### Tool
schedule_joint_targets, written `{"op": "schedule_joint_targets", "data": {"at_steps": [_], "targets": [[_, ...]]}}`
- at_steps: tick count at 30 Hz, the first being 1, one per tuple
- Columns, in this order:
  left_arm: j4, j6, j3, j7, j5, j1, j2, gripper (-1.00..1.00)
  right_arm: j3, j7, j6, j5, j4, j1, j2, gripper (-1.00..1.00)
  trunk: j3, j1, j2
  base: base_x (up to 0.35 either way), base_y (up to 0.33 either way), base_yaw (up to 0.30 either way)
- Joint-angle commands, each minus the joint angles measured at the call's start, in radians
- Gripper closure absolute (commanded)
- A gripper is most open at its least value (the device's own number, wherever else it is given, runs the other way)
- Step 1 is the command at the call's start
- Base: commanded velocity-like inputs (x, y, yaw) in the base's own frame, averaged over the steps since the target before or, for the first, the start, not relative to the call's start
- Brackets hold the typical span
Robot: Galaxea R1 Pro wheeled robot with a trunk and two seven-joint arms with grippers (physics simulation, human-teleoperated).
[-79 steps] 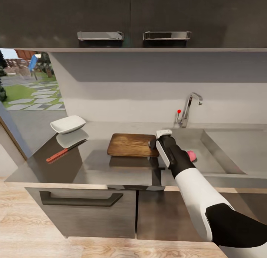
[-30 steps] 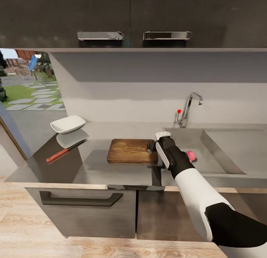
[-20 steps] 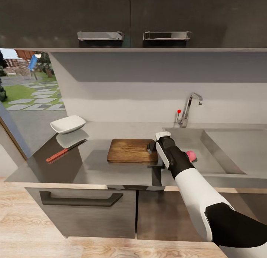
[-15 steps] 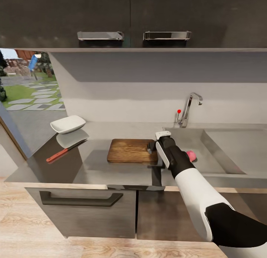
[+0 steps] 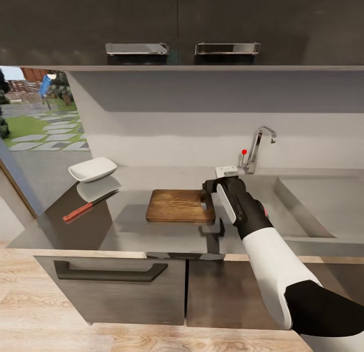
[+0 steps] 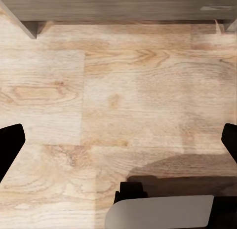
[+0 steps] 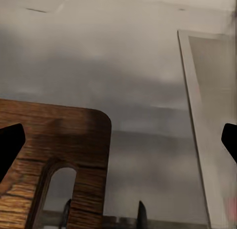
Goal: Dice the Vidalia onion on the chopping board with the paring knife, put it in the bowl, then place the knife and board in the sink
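At the table's (image 5: 126,230) far left, the white bowl (image 5: 93,169) sits near the edge, with the red-handled knife (image 5: 87,207) lying just in front of it. The wooden board (image 5: 180,205) lies flat in the middle. The right gripper (image 5: 208,190) hovers over the board's right edge, fingers wide apart and empty. The onion (image 5: 265,211) shows as a pink sliver behind the forearm, in the sink (image 5: 283,200). The left gripper (image 6: 118,150) hangs open over the wooden floor (image 6: 128,105).
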Motion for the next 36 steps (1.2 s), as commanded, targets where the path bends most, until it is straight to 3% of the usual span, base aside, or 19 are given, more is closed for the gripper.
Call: {"op": "schedule_joint_targets", "data": {"at_steps": [1,19,24,36], "targets": [[-0.001,-0.002,0.001,0.000,0.000,0.000,0.000,-1.00,0.002,-0.007,0.004,-0.006,-0.002,-0.001,-0.001,-1.00,-0.001,0.000,0.000,-0.051,0.000,0.000],[-0.002,-0.002,0.001,0.000,-0.002,0.000,-0.001,-1.00,0.002,-0.003,-0.003,-0.006,-0.006,0.005,-0.018,-1.00,-0.001,0.000,0.000,-0.308,0.000,0.000],[-0.001,-0.002,0.001,0.000,-0.002,0.000,-0.001,-1.00,0.002,0.050,-0.004,-0.006,-0.006,0.005,-0.020,-1.00,-0.001,0.000,0.000,-0.331,0.000,0.000],[-0.001,-0.002,0.001,0.000,0.000,0.000,-0.001,-1.00,0.002,0.062,-0.003,-0.005,-0.006,0.005,-0.022,-1.00,-0.001,0.000,0.000,-0.331,0.000,0.000]]}}
